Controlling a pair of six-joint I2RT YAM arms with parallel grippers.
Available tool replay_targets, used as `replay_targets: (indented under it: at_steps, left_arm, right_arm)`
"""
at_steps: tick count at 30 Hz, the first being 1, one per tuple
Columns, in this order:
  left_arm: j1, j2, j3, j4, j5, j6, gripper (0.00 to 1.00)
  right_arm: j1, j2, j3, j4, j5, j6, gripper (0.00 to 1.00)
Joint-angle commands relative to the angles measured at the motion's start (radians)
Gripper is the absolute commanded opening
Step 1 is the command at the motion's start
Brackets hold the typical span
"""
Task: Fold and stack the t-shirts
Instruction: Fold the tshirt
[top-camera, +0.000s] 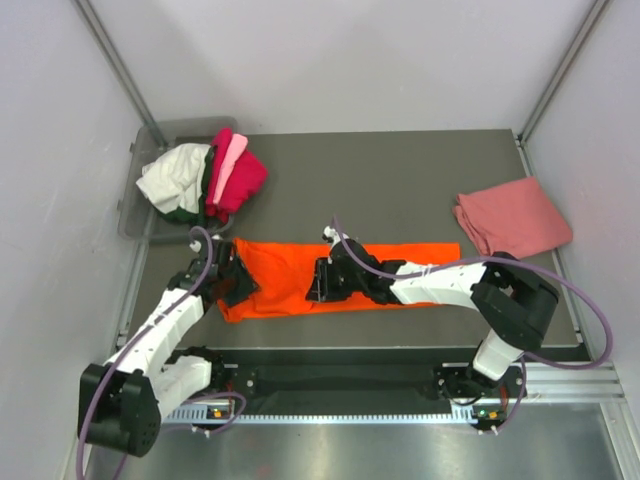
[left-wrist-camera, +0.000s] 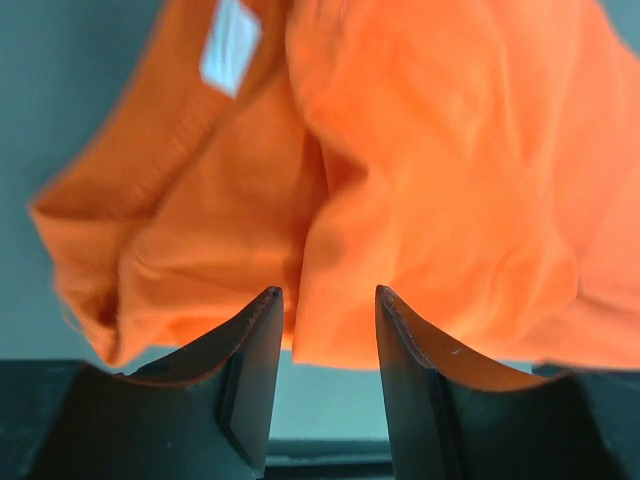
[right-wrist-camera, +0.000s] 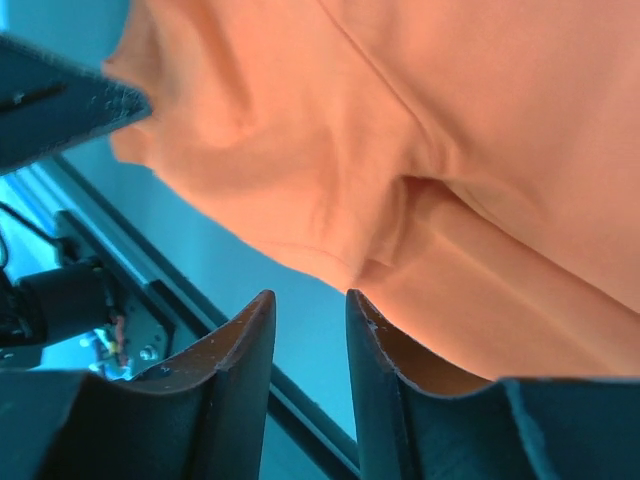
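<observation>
Top external view: six t-shirts counted. One orange t-shirt (top-camera: 283, 272), spread as a long strip across the near middle of the table (top-camera: 400, 180). One salmon-pink t-shirt (top-camera: 512, 218), folded at the far right, close beside the right arm. Four more heaped at the far left in and over the one grey bin (top-camera: 135, 215): white t-shirt (top-camera: 172, 178), dark green t-shirt (top-camera: 206, 185), light pink t-shirt (top-camera: 232, 160), magenta t-shirt (top-camera: 245, 182). Two arms, two grippers.

Left gripper (top-camera: 235, 282) down at the left end of the orange strip. Right gripper (top-camera: 322, 282) down on the strip near its middle, arm stretched in from the right.

Left wrist view: jaws parted, bare table showing through the gap. Rumpled orange cloth bunched just beyond the fingertips, near edge level with them, nothing pinched.

Right wrist view: jaws parted more narrowly, table showing in the gap. Orange cloth edge just past the tips, not clamped.
</observation>
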Motion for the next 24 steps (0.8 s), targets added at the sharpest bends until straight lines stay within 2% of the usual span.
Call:
replay_targets:
  at_steps: [1, 4, 5, 7, 8, 11, 14, 16, 19, 22, 23, 24]
  left_arm:
    - [0.003, -0.049, -0.071, 0.052, 0.111, -0.035, 0.47]
    - [0.002, -0.037, -0.091, 0.064, 0.1, -0.045, 0.46]
    - [0.002, -0.031, -0.093, 0.069, 0.1, -0.041, 0.42]
    - [0.002, -0.015, -0.094, 0.08, 0.1, -0.038, 0.41]
    - [0.002, -0.012, -0.096, 0.086, 0.105, -0.037, 0.36]
    - [0.002, -0.006, -0.105, 0.104, 0.123, -0.035, 0.33]
    - [0.002, -0.001, -0.117, 0.119, 0.146, -0.038, 0.23]
    - [0.002, -0.004, -0.123, 0.124, 0.157, -0.043, 0.11]
    - [0.002, -0.021, -0.12, 0.104, 0.156, -0.046, 0.07]
    - [0.002, -0.046, -0.111, 0.074, 0.148, -0.049, 0.0]
    - [0.002, -0.049, -0.108, 0.066, 0.145, -0.051, 0.0]
    - [0.002, -0.061, -0.102, 0.038, 0.137, -0.052, 0.0]
  right_arm:
    - [-0.001, 0.011, -0.018, 0.02, 0.028, -0.032, 0.35]
    - [0.0, 0.048, -0.004, 0.034, 0.018, -0.049, 0.33]
    - [-0.001, 0.069, 0.0, 0.037, 0.015, -0.054, 0.33]
    - [-0.001, 0.09, 0.015, 0.042, 0.006, -0.061, 0.33]
    - [0.0, 0.106, 0.02, 0.047, 0.005, -0.063, 0.33]
    - [0.0, 0.129, 0.029, 0.059, 0.0, -0.066, 0.35]
    - [0.002, 0.143, 0.039, 0.065, -0.005, -0.068, 0.35]
    - [0.004, 0.144, 0.043, 0.07, -0.008, -0.069, 0.35]
    - [0.005, 0.146, 0.054, 0.064, -0.003, -0.081, 0.35]
    - [0.004, 0.15, 0.069, 0.05, 0.001, -0.089, 0.22]
    - [0.004, 0.152, 0.074, 0.045, 0.001, -0.092, 0.11]
    - [0.004, 0.153, 0.083, 0.034, 0.001, -0.094, 0.05]
